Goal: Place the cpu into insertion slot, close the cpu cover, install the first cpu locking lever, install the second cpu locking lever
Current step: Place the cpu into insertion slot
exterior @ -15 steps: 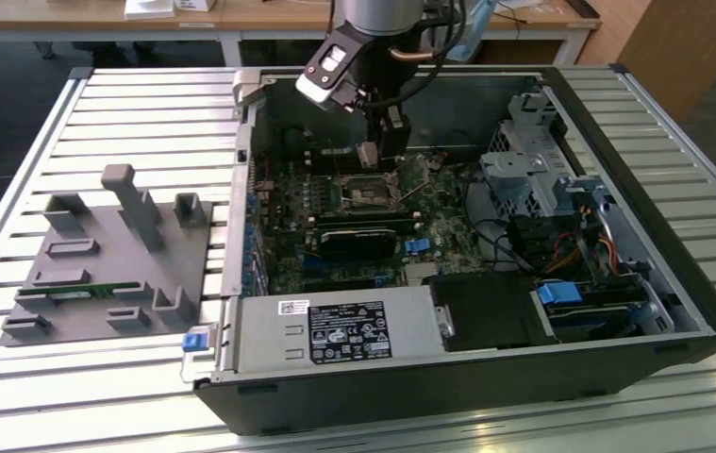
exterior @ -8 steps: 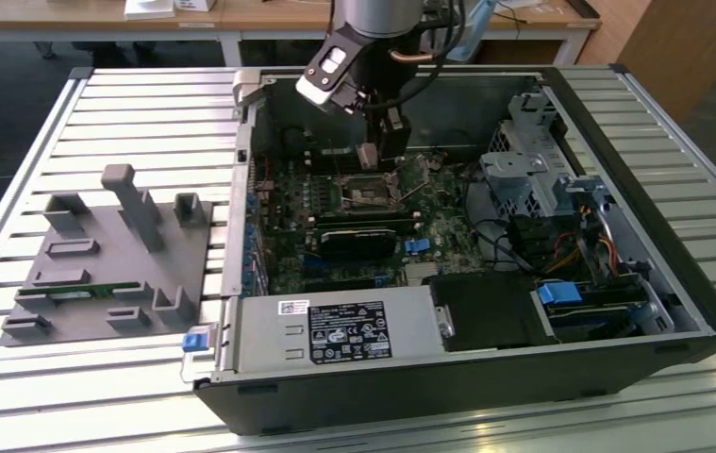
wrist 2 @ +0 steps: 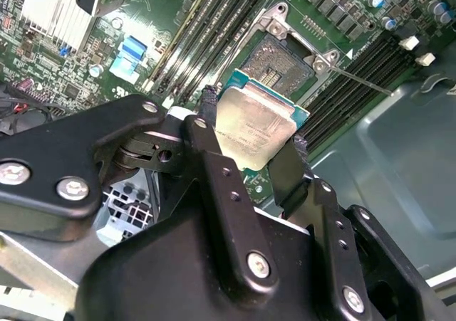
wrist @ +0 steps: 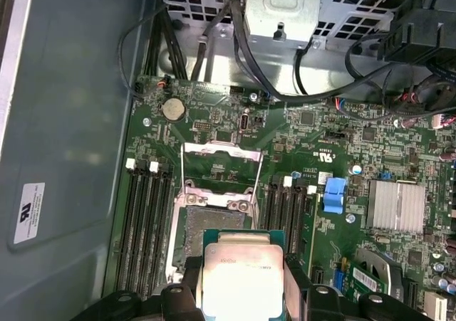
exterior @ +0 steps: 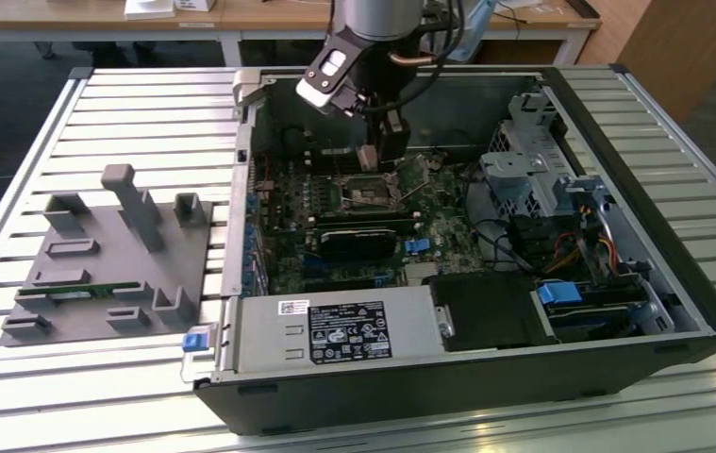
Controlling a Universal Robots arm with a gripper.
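The open computer case (exterior: 458, 396) lay on its side on the slatted tabletop (exterior: 143, 113), and pretty much everything that mattered was inside it. The green motherboard (exterior: 332, 203) sat on the case floor, with a tangle of cables and a metal drive cage toward the exterior view's right. Outside the case, on the exterior view's left, was one grey plastic fixture (exterior: 119, 255) with a few upright posts.

On the board I counted one insertion slot (wrist: 214, 218), with a dark centre and nothing seated in it. There was one cpu cover (wrist: 221, 148), flipped open on its hinge so the board showed through its window. Two banks of long black memory slots (wrist: 146, 221) flanked the socket, one on each side. The first wrist view also showed one coin battery (wrist: 172, 107), one blue connector (wrist: 333, 194) and one finned heatsink (wrist: 394, 206).

The arm came down into the case from the top of the exterior view, with the wrist tipped a bit and the tool (wrist 2: 251, 132) pointing down at the socket area. Its black fingers (wrist 2: 292, 164) were pinched on opposite edges of the single cpu (wrist 2: 258, 118), silver side facing the wrist cameras. The chip hung just beside and above the slot, not in it. I couldn't tell how high above it was.
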